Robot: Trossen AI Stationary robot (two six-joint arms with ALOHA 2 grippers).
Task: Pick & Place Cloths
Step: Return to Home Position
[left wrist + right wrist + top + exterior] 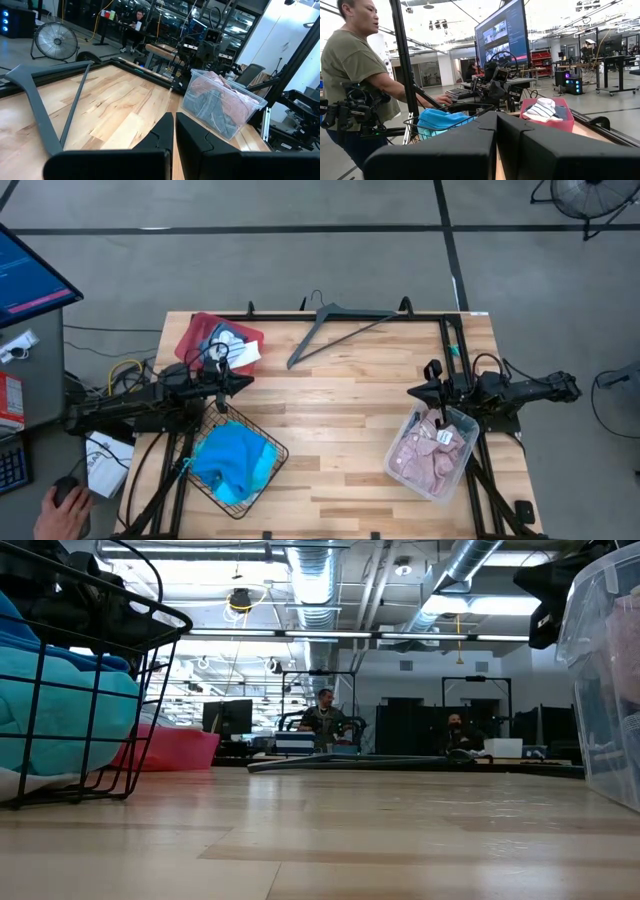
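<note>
Hovering near opposite side edges of the tabletop [340, 430], my left tool [242, 380] and right tool [414, 391] are pinched shut, empty; cloths [232, 458] look binned, so only parking remains.

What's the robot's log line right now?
left gripper: shut, beside red bin | right gripper: shut, beside clear box | socks: in red bin

At the left: left arm [130, 405] folded low, stretched level toward the middle of the counter [330, 430], left gripper [240, 380] pointing inward, fingers [161, 134] pressed together with nothing between. At the right: mirrored pose, right arm [520, 390] drawn back over the counter's edge, right gripper [414, 391] aimed inward, its fingers likewise closed flat and empty. Well apart from each other, both raised above the counter.
</note>
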